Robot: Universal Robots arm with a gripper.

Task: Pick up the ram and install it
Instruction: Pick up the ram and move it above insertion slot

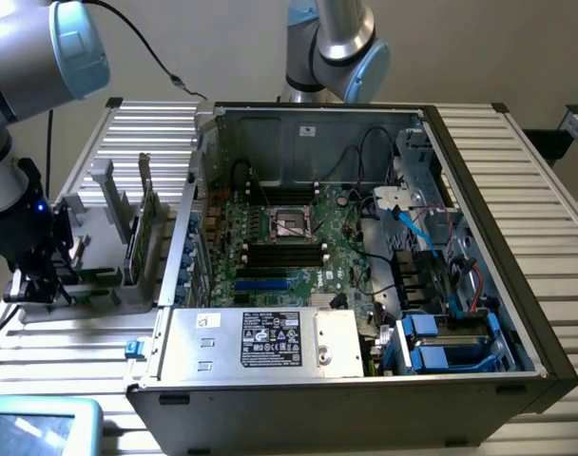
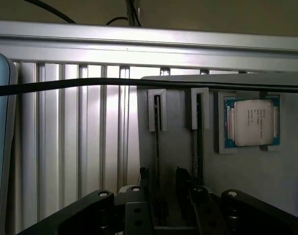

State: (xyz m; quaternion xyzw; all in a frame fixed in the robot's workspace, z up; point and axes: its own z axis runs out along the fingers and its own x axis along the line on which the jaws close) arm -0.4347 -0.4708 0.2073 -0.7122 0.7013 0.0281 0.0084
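Up close in the wrist view, the tool (image 2: 162,174) is matte black metal with round silver screw heads. Its two blunt fingers (image 2: 143,174) stand wide apart, and it grips nothing.

Between the fingers stands the ram (image 2: 158,147), seen edge-on as a thin, dark, straight strip. It is upright in a narrow slot of a smooth pale-grey plastic holder (image 2: 178,147). Whether a finger touches it is hard to tell, though a gap seems to show on both sides. A second thin dark strip (image 2: 199,142) stands in the neighbouring slot, just beside the first.

A glossy black cable (image 2: 90,87) crosses in front of the holder. Further along the holder, a square processor chip (image 2: 252,122) with a brushed silver lid and a blue-green rim lies flat in its own recess. Beyond lies the aluminium tabletop (image 2: 80,147), ridged in long parallel grooves.

In the exterior view, the tool (image 1: 32,285) hangs low over the holder (image 1: 108,290) at the exterior view's left, near a taller green card (image 1: 140,223) standing upright in it. Just beside the holder, toward the exterior view's right, sits an open computer case (image 1: 479,190) of dark sheet metal. Inside it is a green motherboard (image 1: 338,249) with long black slots (image 1: 284,252), and a boxy silver power supply (image 1: 260,342) lies along the near side.
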